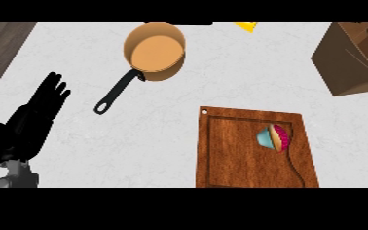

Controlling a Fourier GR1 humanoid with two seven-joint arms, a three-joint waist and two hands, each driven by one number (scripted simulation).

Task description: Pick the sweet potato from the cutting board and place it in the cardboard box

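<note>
A wooden cutting board (244, 161) lies at the lower right of the counter. On its right half sits a small rounded object (274, 137) with teal, orange and magenta parts; it does not look like a plain sweet potato. The brown cardboard box (345, 58) stands at the upper right edge, partly cut off by the frame. My left hand (39, 109) rests open at the far left, fingers straight and pointing up, well away from the board. My right hand does not show.
An orange pan (155, 51) with a black handle (115, 92) sits at the back centre, handle pointing toward the lower left. A yellow object (248, 26) peeks in at the top edge. A dark wood strip (13, 39) borders the counter's upper left.
</note>
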